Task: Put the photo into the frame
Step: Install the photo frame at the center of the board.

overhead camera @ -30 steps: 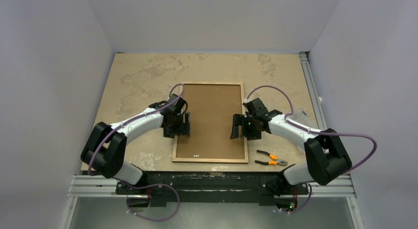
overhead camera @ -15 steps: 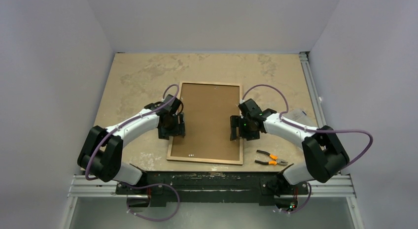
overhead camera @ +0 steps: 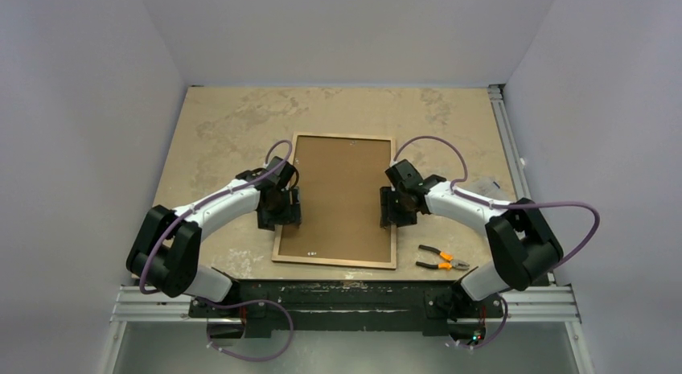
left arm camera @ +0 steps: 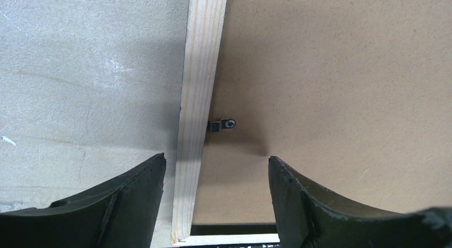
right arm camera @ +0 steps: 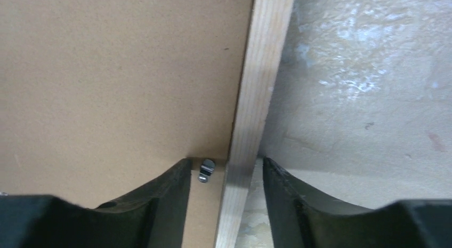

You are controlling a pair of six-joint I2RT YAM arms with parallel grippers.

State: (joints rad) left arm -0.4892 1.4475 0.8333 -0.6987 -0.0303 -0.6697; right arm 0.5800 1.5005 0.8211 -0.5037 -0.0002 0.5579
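Observation:
The frame (overhead camera: 334, 264) lies face down on the table, its light wood back rails up, with the brown backing board (overhead camera: 342, 189) set inside it. The photo is hidden. My left gripper (overhead camera: 279, 219) is open and straddles the left rail (left arm camera: 200, 98), one finger over the table and one over the board (left arm camera: 330, 72), just short of a small metal clip (left arm camera: 223, 124). My right gripper (overhead camera: 396, 217) is open and straddles the right rail (right arm camera: 264, 72), with a metal clip (right arm camera: 206, 169) between its fingers. Nothing is held.
Orange-handled pliers (overhead camera: 441, 259) lie on the table right of the frame's near right corner. The frame's near rail sits close to the table's front edge (overhead camera: 346, 284). Grey walls stand on three sides.
The frame with its board has slid a little left and turned slightly. Both grippers moved with it and now sit over its side rails.

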